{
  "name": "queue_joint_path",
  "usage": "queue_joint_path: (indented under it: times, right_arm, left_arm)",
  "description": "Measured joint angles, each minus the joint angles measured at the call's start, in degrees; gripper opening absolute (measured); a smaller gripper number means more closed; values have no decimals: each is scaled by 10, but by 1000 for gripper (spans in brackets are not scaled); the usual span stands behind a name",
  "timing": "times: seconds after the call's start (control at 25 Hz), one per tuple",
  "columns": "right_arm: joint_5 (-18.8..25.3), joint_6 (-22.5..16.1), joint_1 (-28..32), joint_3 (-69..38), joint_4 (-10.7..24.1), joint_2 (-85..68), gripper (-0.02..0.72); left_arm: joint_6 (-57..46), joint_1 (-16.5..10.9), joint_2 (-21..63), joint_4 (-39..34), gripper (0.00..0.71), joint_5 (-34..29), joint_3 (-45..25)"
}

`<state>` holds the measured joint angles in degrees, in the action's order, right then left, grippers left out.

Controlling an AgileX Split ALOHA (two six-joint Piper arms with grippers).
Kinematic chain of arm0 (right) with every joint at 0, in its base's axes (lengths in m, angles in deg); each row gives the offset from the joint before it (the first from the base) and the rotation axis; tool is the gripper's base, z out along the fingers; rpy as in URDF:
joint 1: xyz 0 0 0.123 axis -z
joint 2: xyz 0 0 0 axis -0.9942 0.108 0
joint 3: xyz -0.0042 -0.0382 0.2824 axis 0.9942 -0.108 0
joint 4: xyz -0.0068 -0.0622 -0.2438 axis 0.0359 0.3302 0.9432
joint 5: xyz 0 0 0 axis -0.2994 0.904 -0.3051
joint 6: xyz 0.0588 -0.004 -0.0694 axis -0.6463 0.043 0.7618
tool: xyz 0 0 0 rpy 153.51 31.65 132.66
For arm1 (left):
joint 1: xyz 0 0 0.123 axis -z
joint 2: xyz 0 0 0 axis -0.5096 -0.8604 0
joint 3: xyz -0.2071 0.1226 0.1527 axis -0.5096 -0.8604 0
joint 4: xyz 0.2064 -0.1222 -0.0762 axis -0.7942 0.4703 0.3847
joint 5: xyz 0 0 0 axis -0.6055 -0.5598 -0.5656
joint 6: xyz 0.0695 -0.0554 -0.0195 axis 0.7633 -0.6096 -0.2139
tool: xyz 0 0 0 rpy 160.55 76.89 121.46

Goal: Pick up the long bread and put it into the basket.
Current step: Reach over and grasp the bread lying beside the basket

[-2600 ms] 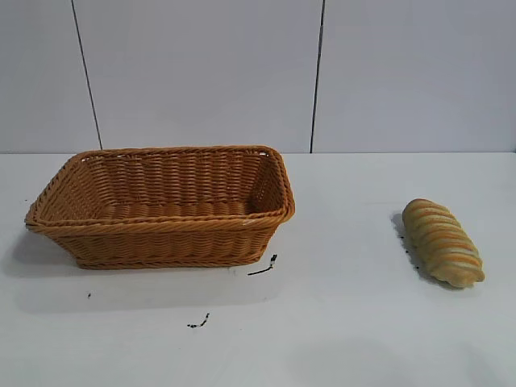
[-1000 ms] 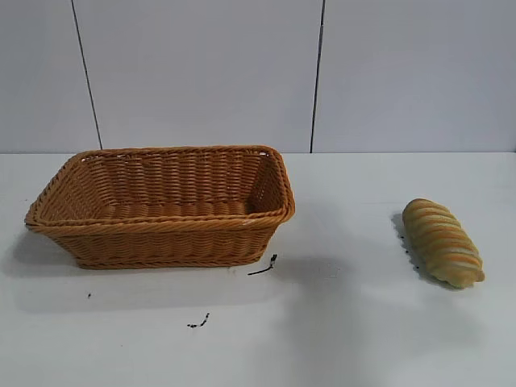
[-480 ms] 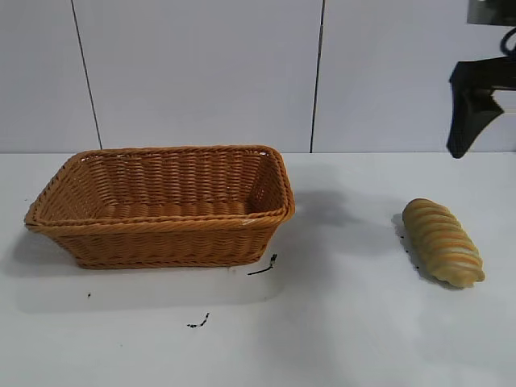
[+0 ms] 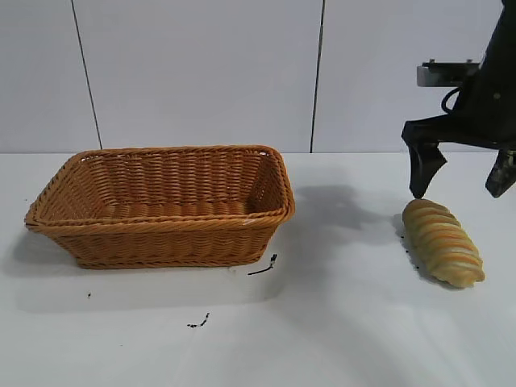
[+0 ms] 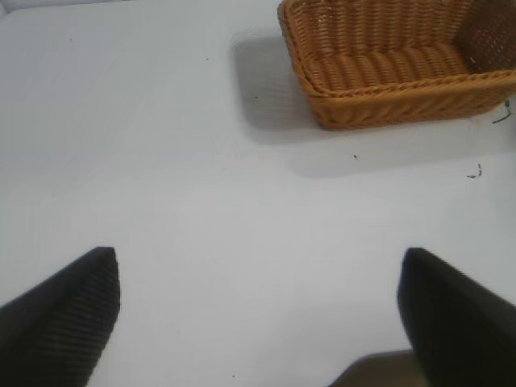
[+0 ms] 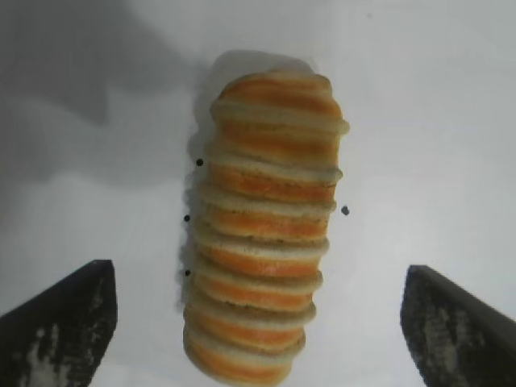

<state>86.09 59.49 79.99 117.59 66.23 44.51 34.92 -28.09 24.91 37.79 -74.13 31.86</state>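
One long bread (image 4: 443, 242) lies on the desk (image 4: 339, 322) at the frame's right, one basket (image 4: 161, 205) at left, the right end effector (image 4: 459, 179) hovering spread just above the loaf, the left end effector (image 5: 258, 310) spread too.

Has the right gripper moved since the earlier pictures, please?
Yes. The right gripper, fingers open, has come down and leftward from the exterior view's upper right corner, now hanging just above the long bread, which lies unmoved.

A plain white, matte worktop (image 4: 339, 322) fills the lower half of the exterior view. Two small black scribble marks (image 4: 263, 267) lie on it, one farther toward the camera than the other. Behind stands a pale grey panelled wall (image 4: 201, 72), split by thin dark vertical seams (image 4: 318, 76).
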Motion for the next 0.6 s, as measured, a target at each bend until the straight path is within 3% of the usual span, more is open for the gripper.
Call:
queue_joint_path:
  times: [0.36,0.44,0.6]
  right_arm:
    - [-10,1,0,0,0,31,641]
    - [-10,1,0,0,0,31,561]
    - [-6,1,0,0,1,31,267]
  left_arm:
    - [0,0,0,0,696,0,0]
    - [0,0,0,0,696,0,0]
    - [0,0,0,0,696,0,0]
